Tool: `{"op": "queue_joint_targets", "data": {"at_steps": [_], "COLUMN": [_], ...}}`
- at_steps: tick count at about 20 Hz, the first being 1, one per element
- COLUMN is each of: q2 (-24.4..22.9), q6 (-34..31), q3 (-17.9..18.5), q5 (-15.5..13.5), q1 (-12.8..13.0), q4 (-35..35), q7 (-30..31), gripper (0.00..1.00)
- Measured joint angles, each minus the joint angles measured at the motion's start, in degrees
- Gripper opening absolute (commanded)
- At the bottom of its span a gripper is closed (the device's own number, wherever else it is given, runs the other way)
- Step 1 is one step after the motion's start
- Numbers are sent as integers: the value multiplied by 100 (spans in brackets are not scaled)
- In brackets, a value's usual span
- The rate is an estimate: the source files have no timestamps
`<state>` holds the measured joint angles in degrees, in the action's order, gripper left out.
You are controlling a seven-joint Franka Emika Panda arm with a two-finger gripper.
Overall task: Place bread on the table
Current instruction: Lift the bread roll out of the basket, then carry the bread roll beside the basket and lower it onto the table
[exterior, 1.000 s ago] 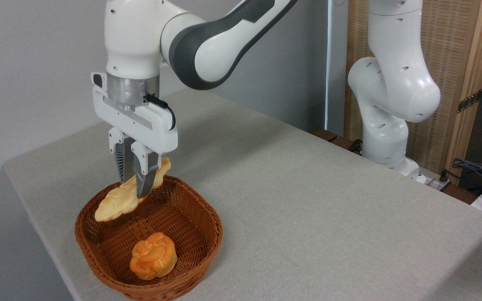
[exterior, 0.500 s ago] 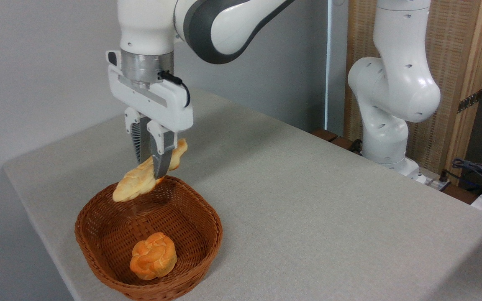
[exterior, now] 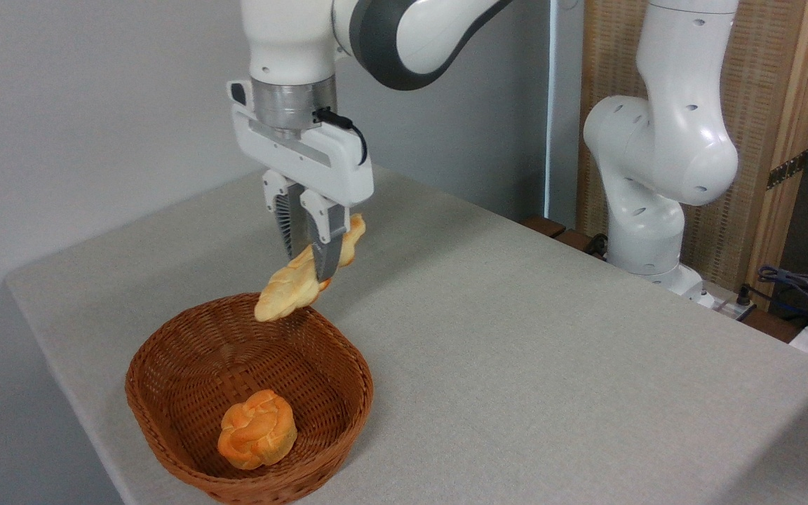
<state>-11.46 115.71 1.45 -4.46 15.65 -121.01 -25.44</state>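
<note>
Gripper (exterior: 311,270) clamped on long pale golden twisted bread (exterior: 304,273), airborne!
Tilted above brown wicker basket's (exterior: 165,414) far rim, over grey table (exterior: 551,351).

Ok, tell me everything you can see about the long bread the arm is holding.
The bread is a long twisted loaf, pale golden-yellow with browner pointed ends, and a glossy look. It hangs in the air, tilted, its lower end over the far rim of the basket and its upper end behind the end effector. The fingers clamp it near the middle. It touches nothing else: neither the basket nor the table.
</note>
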Motion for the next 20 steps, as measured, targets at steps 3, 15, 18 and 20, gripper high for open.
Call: {"op": "queue_joint_targets", "data": {"at_steps": [3, 15, 18, 20], "q2": [-235, -257, -129, -44], "q6": [-265, -486, -483, -477], "q3": [-35, -242, -318, -319], "q5": [-1, -224, -228, -228], "q1": [59, 421, 423, 422], "q4": [-273, -652, -654, -653], "q7": [-131, -92, -79, -79], "gripper": [39, 93, 100, 100]}}
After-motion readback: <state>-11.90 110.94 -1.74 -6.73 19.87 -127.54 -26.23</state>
